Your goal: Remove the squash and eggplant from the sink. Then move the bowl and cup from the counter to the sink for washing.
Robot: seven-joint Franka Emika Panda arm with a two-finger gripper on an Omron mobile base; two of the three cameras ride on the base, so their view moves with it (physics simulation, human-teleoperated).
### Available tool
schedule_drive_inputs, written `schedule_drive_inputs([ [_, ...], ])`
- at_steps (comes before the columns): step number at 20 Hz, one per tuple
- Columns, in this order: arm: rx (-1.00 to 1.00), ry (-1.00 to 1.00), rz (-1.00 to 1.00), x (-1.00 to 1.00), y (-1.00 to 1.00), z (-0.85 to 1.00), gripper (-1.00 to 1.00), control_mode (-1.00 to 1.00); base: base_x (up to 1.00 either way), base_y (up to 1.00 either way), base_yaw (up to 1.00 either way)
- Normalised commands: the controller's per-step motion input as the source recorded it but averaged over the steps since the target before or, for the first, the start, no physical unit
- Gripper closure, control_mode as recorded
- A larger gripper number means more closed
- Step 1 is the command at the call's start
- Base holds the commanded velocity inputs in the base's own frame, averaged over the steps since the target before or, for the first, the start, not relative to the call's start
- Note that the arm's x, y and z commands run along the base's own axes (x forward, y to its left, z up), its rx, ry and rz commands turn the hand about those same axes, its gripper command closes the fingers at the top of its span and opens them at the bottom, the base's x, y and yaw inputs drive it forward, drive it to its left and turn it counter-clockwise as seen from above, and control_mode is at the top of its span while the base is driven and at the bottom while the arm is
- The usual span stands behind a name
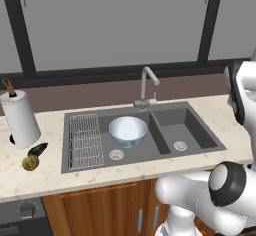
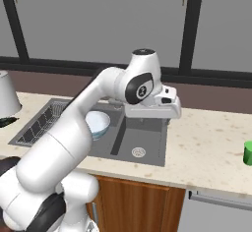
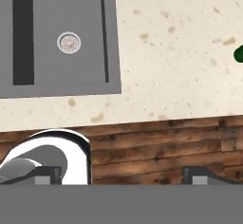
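Squash (image 1: 30, 163) and eggplant (image 1: 38, 149) lie on the bench (image 1: 45, 177) left of the sink (image 1: 192, 137); the bowl (image 1: 128, 131) sits inside it. Right of the sink, the cup (image 2: 248, 153) awaits. The tool (image 3: 121, 175) hangs spread, empty.

beige counter (image 1: 210, 115) carries squash (image 1: 30, 163), eggplant (image 1: 38, 149), paper towel roll (image 1: 20, 118) and green cup (image 2: 248, 153).

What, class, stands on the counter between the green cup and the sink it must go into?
Nothing visible. In the right base view, the cup sits at the far right of the counter, and only bare speckled stone lies between it and the sink. The bowl already rests in the left basin.
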Motion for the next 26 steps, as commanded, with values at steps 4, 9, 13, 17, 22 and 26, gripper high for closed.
schedule_drive_inputs([
  [4,0.00,-0.03,-0.04,0.17,-0.19,-0.02,-1.00,-1.00,0.00,0.00,0.00],
  [9,0.00,-0.05,-0.05,0.16,-0.19,-0.03,-1.00,-1.00,0.00,0.00,0.00],
  [13,0.00,-0.09,-0.05,0.14,-0.20,-0.03,-1.00,-1.00,0.00,0.00,0.00],
  [17,0.00,-0.02,-0.05,0.13,-0.23,-0.03,-1.00,-1.00,0.00,0.00,0.00],
  [22,0.00,0.00,-0.06,0.13,-0.21,0.00,-1.00,-1.00,0.00,0.00,0.00],
  [26,0.00,0.00,-0.05,0.10,-0.27,0.00,-1.00,-1.00,0.00,0.00,0.00],
])
